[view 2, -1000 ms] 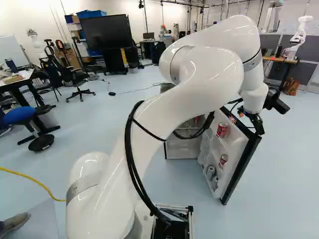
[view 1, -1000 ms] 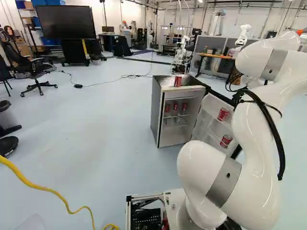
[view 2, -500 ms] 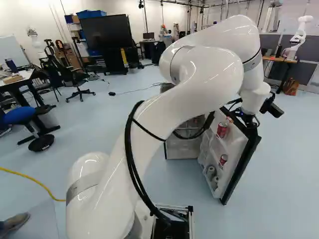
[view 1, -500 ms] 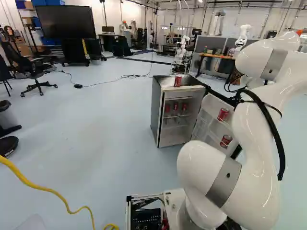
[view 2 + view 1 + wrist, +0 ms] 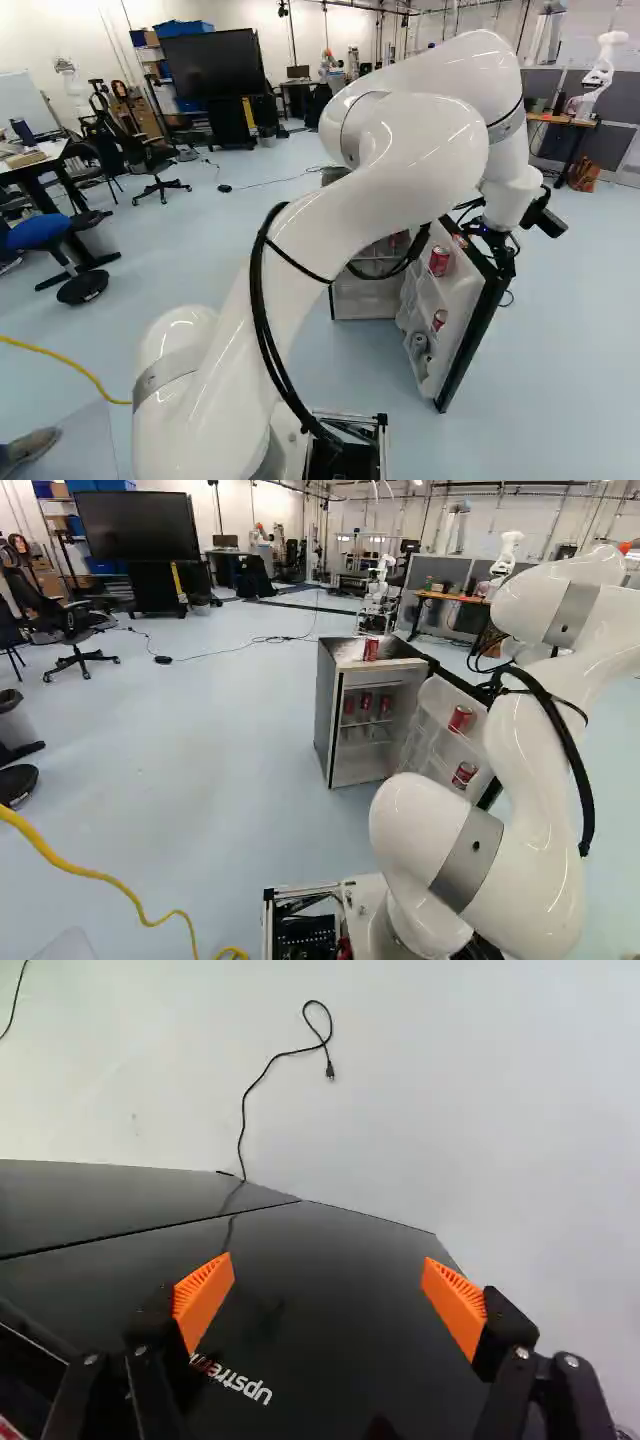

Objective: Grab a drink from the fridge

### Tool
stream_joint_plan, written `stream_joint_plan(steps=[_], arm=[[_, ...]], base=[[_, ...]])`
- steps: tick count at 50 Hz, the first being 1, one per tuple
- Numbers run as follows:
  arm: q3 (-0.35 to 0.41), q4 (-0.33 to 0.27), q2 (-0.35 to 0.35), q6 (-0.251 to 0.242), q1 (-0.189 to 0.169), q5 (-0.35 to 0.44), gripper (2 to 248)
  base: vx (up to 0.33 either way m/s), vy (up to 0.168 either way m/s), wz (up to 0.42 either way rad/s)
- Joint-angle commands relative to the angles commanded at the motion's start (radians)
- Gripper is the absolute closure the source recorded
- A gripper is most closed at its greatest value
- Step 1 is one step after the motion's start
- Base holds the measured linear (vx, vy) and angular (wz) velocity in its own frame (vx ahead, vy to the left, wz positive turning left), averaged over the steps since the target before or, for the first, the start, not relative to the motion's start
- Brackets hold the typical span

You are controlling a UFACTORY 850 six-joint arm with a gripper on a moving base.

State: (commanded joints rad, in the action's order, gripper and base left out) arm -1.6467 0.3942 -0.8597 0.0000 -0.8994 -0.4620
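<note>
Outside the fridge door, end effector (image 5: 328,1263): spread wide, pads (image 5: 205,1300) well apart, pinching nothing; it points at the black outer face.
Door (image 5: 455,352): swung open from the fridge (image 5: 327,710), racks facing the base.
Door cans (image 5: 461,718): two red ones in the racks, one above the other; in the right base view a grey can (image 5: 420,342) sits lower down.
Shelf cans (image 5: 366,701): red, in a row inside the fridge.
Top can (image 5: 371,650): red, upright on the fridge.
Arm (image 5: 400,150): reaching over to the door's outer side.
Cord (image 5: 243,1110): on the floor beyond the fridge door.
Step in hand: closing the door, I judge, and near its start; no drink is held.
Next move: keep pushing the door's outer face, to swing it shut.
</note>
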Motion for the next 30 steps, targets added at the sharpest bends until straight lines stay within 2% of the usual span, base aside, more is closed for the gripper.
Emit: stream_joint_plan(steps=[30], arm=[[0.086,0.0,0.054,0.0,0.006,0.0,3]], base=[[0.0,0.0,0.0]])
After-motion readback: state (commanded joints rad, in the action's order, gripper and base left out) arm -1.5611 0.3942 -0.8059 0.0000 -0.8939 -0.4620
